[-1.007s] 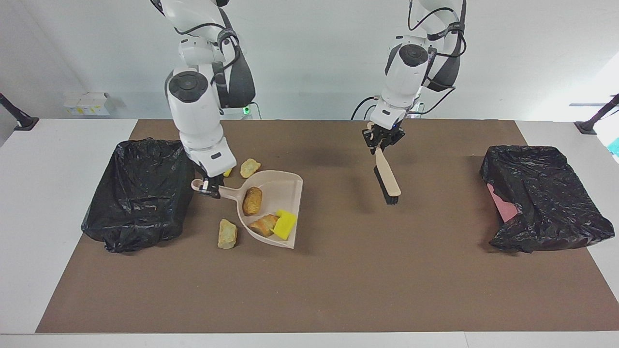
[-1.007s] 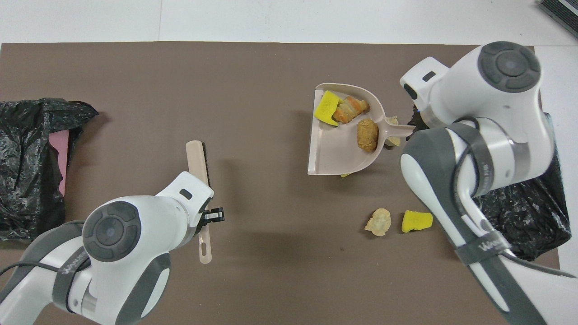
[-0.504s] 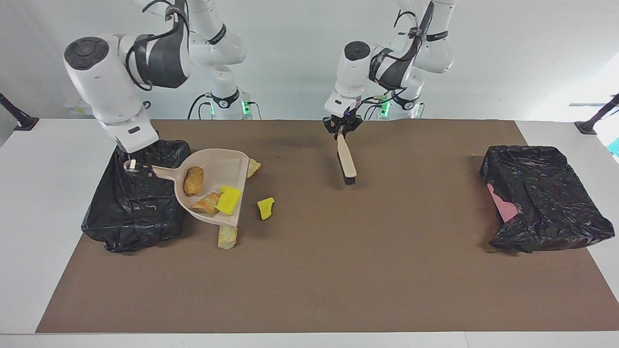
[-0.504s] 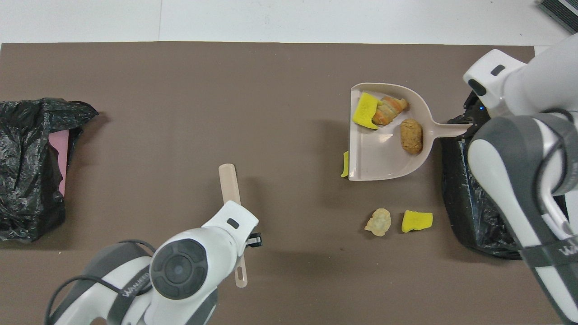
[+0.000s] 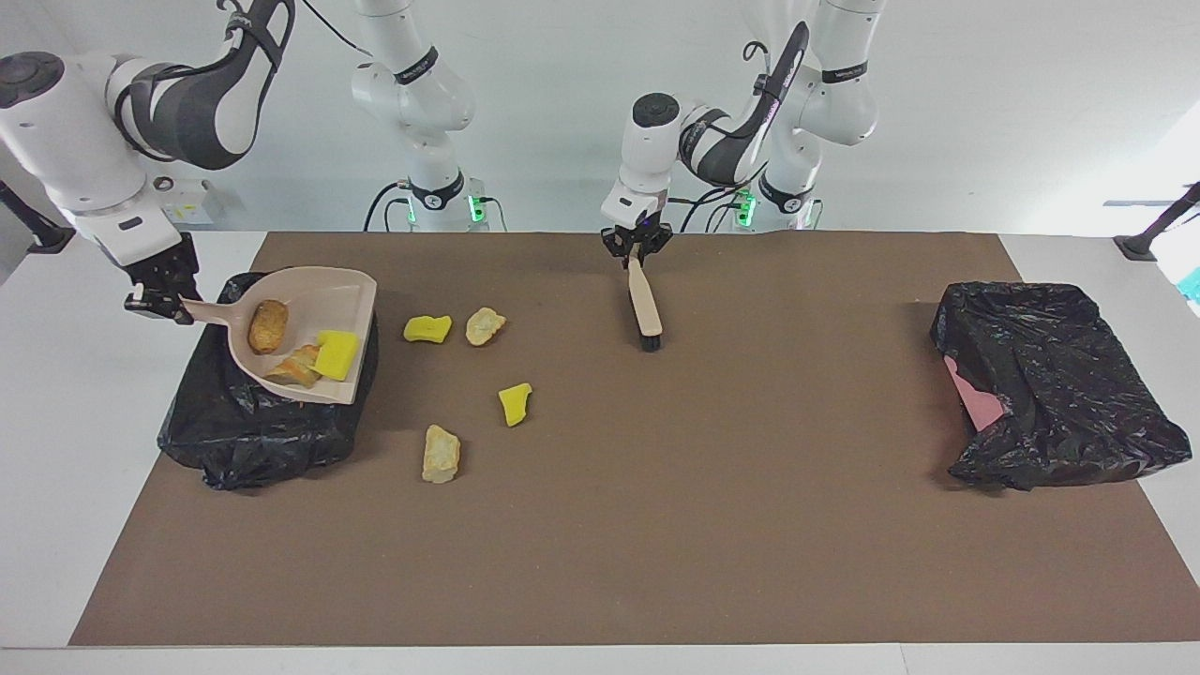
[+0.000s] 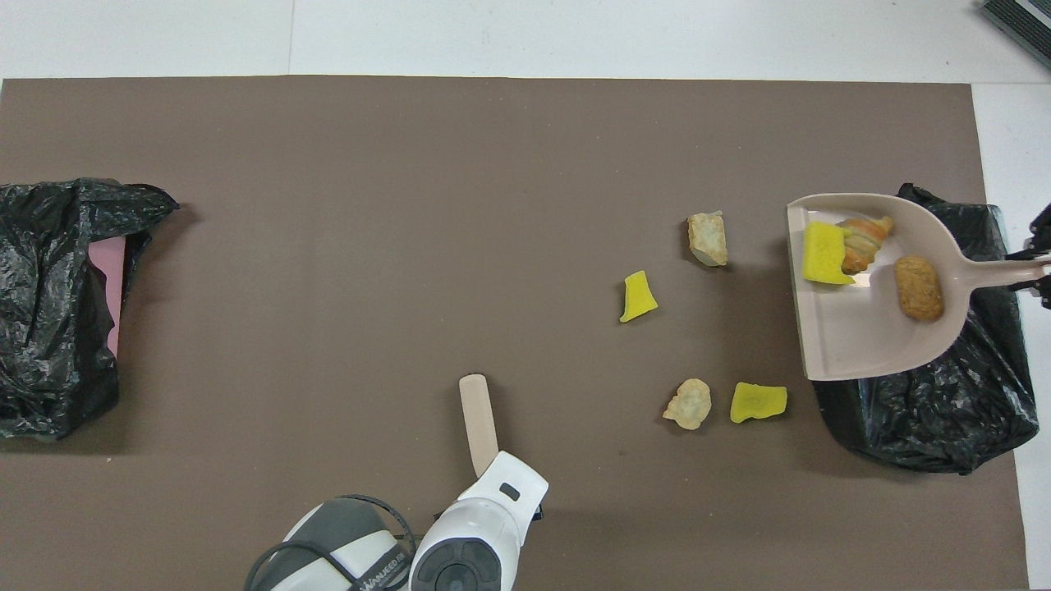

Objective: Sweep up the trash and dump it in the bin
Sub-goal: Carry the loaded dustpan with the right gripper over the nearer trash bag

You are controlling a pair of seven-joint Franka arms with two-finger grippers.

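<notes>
My right gripper (image 5: 159, 302) is shut on the handle of the beige dustpan (image 5: 319, 291), which hangs over the black-lined bin (image 5: 253, 431) at the right arm's end of the table. In the pan lie three pieces of trash: a brown lump (image 5: 268, 325), a croissant-like piece (image 5: 293, 368) and a yellow sponge chunk (image 5: 336, 354). On the mat lie two yellow chunks (image 5: 427, 327) (image 5: 515, 403) and two tan pieces (image 5: 485, 324) (image 5: 441, 454). My left gripper (image 5: 636, 248) is shut on the handle of the beige brush (image 5: 644, 305), over the mat's middle near the robots.
A second black-lined bin (image 5: 1050, 394) with pink showing at its side sits at the left arm's end of the table. The brown mat (image 5: 656, 525) covers most of the white table (image 5: 56, 469).
The right arm lifted the dustpan with three pieces off the mat and carried it over the bin, uncovering scraps left on the mat. The left arm drew the brush back toward the robots.
</notes>
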